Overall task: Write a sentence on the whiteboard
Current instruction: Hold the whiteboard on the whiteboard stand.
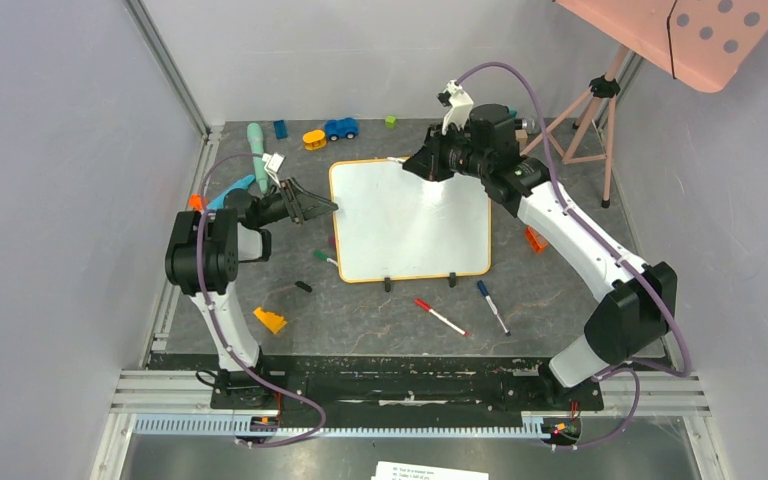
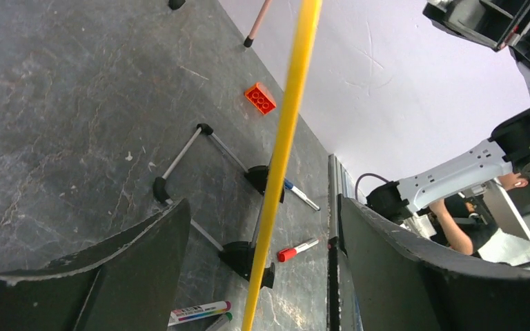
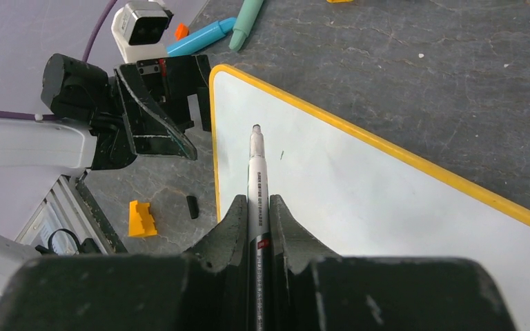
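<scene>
The whiteboard [image 1: 410, 220] with a thin orange frame lies in the middle of the table, its two black feet toward the arms. Its surface [image 3: 359, 207] shows no lettering, only one tiny dark tick [image 3: 281, 156]. My right gripper [image 3: 257, 200] is shut on a white marker [image 3: 256, 172], uncapped, its tip over the board near the far left corner; I cannot tell whether it touches. In the top view the right gripper [image 1: 430, 160] is at the board's far edge. My left gripper [image 1: 310, 203] is open, its jaws astride the board's left frame edge [image 2: 290, 117].
A red marker [image 1: 440, 317] and a blue marker [image 1: 492, 306] lie in front of the board. A green marker [image 1: 325, 257], a black cap [image 1: 303, 286] and a yellow block [image 1: 269, 320] lie front left. An orange brick [image 1: 535, 240] lies right. Toys sit at the back; a tripod [image 1: 590, 120] stands back right.
</scene>
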Available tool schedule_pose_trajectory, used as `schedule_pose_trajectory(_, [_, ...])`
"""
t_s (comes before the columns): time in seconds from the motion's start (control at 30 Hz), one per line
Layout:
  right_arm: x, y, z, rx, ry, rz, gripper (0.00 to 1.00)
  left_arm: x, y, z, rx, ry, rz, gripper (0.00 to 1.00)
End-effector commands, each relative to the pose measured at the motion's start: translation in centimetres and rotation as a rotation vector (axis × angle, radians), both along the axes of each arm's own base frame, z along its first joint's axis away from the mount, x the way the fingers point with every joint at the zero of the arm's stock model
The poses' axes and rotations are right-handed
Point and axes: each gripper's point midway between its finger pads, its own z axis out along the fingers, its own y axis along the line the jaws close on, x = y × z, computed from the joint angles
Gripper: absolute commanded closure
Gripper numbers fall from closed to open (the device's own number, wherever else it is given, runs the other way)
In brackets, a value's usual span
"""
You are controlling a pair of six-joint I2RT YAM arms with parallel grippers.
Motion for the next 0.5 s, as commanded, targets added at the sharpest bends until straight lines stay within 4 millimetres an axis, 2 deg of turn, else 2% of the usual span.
schedule_pose_trajectory(0.0, [0.6,0.6,3.1,0.048,-0.059,0.034,1.0,0.2,0.8,2.5,0.033,-0.188,0.015,0.14])
schedule_pose_trajectory(0.07, [0.1,0.9,3.4,0.069,-0.046,0.06,1.0,0.1,1.2,2.3,0.032,-0.179,0.026,0.14])
schedule_pose_trajectory(0.17, [-0.4,0.4,2.5,0.054,-0.036,0.052,1.0,-0.3,2.0,1.8,0.065,-0.237,0.053,0.18])
schedule_pose_trajectory(0.27, [-0.7,-0.2,2.0,0.032,-0.038,0.033,1.0,0.2,3.0,1.3,0.048,-0.182,0.096,0.18])
schedule_pose_trajectory(0.47, [0.2,-1.0,2.4,0.008,-0.049,-0.023,1.0,0.5,3.2,0.8,0.036,-0.155,0.13,0.21])
